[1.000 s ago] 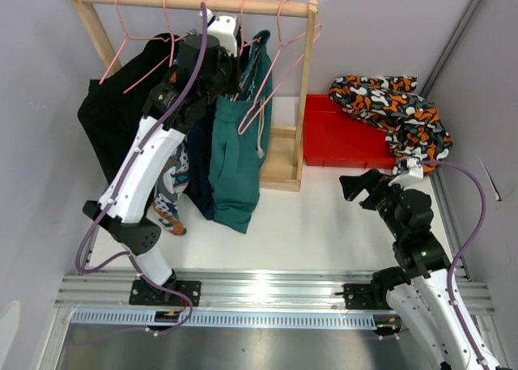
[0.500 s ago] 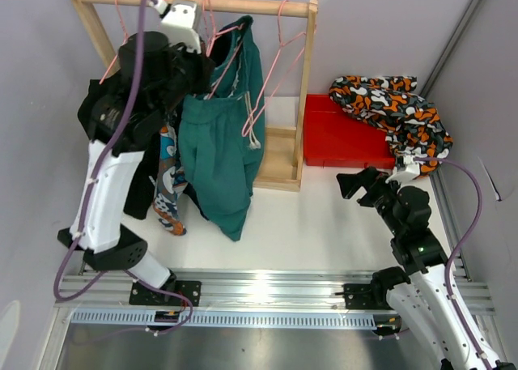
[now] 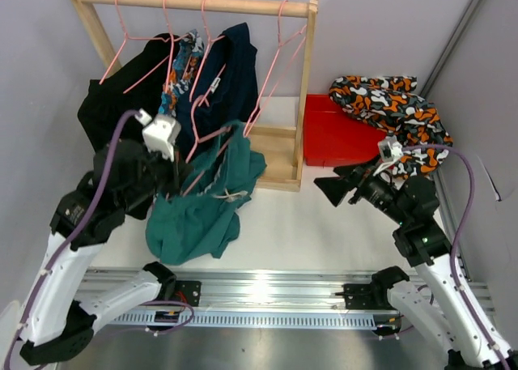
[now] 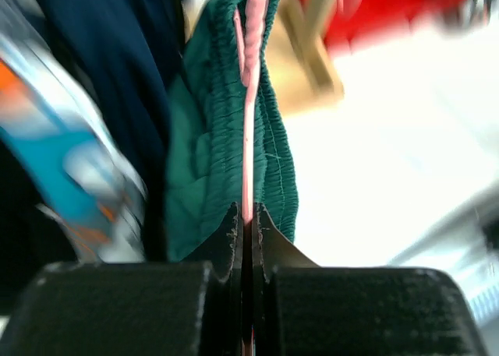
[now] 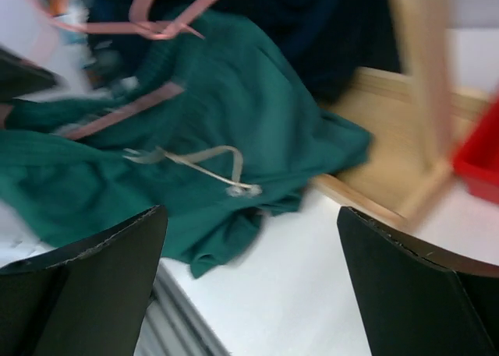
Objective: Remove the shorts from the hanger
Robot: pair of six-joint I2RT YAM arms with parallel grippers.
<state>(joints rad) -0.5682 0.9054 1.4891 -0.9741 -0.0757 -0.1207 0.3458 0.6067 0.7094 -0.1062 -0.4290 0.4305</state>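
While the left claw (image 4: 249,216) pinches a thin pink hanger (image 4: 248,99), dangling its soft teal green shorts (image 3: 198,216) low over the white tabletop (image 3: 324,232), off the wooden rack (image 3: 194,1), the right claw (image 3: 332,189) faces them spread wide, seemingly to tug them free.

Place: we read it as a robotics lab cell.
Enclosure: plain lilac walls (image 3: 364,30) around our white table (image 3: 324,224).
Fixture: slotted aluminium rail (image 3: 267,287) along the near edge.

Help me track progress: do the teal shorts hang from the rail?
No, the teal shorts slump far below it, their pink hanger pinched in the left gripper.
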